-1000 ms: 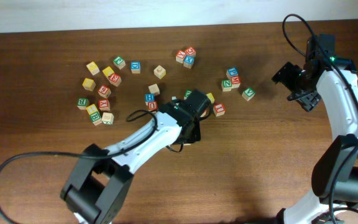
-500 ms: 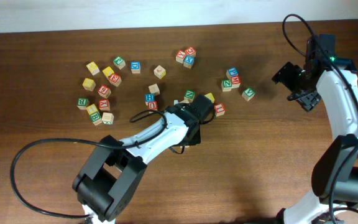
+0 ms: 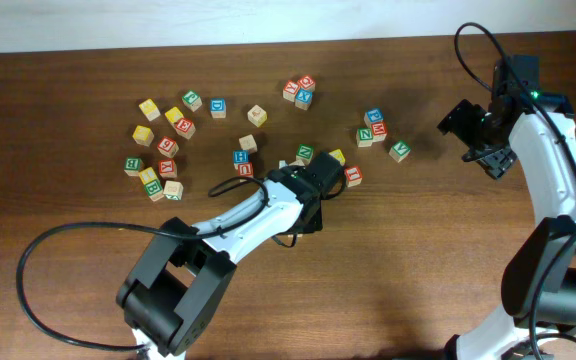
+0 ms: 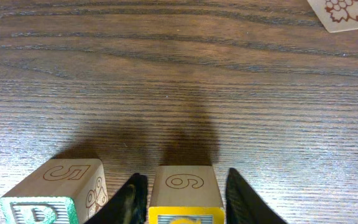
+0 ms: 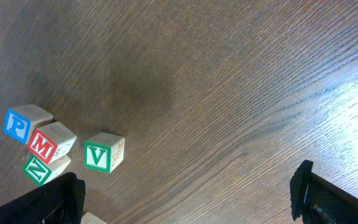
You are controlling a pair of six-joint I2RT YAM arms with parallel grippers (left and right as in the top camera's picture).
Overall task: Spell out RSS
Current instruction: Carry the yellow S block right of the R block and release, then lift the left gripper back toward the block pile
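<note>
In the left wrist view a yellow-faced cube point(image 4: 185, 193) with a 6 on its upper side stands on the table between my left gripper's point(image 4: 182, 202) fingers. The fingers flank it closely, with a thin gap on the right. Its letter is cut off by the frame. A green-bordered cube point(image 4: 55, 190) with a 5 on its side stands just left of the left finger, its letter also cut off. Overhead, the left gripper point(image 3: 320, 180) sits beside a green cube point(image 3: 305, 153) and a yellow cube point(image 3: 336, 157). My right gripper point(image 3: 478, 135) is open and empty, off to the right.
A red cube point(image 3: 352, 176) lies right of the left gripper. Cubes P, M, Z point(image 5: 42, 146) and V point(image 5: 103, 155) lie left of the right gripper point(image 5: 185, 205). Several more cubes are scattered at the far left point(image 3: 158, 150) and top centre point(image 3: 299, 91).
A second ago the left gripper moved a little down and right toward the green and yellow cubes. It has held still for the last half second. The right arm has not moved.
</note>
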